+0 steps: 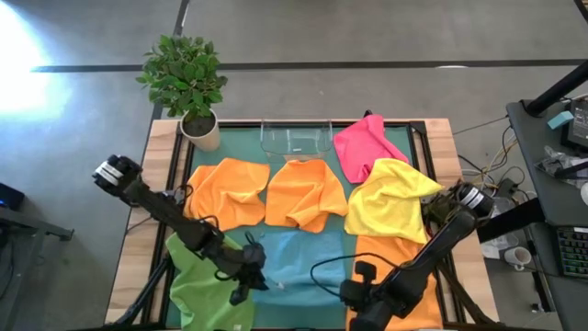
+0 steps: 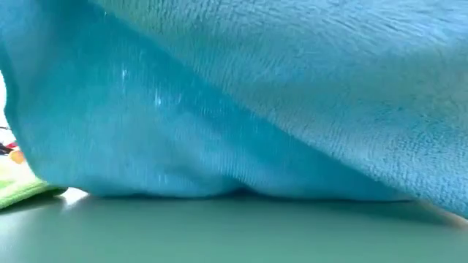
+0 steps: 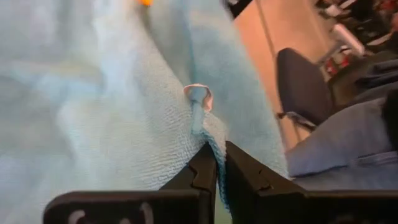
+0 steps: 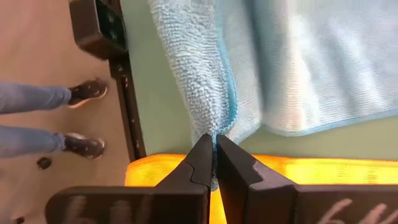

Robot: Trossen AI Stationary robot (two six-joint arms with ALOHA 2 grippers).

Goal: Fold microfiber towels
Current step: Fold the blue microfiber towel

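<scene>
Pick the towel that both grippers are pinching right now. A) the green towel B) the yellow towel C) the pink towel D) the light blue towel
D: each wrist view shows shut fingers clamped on an edge of the light blue towel, the left gripper near its hanging loop and the right gripper at a corner.

Even, soft daylight fills the scene; a strong white glare burns out the grey floor (image 1: pixel 37 55) at the overhead view's upper left. The table-level view is filled by the fuzzy light blue microfiber towel (image 2: pixel 241 95), close and soft-focused. Wrist views blur toward their edges. Shadows are faint.
</scene>
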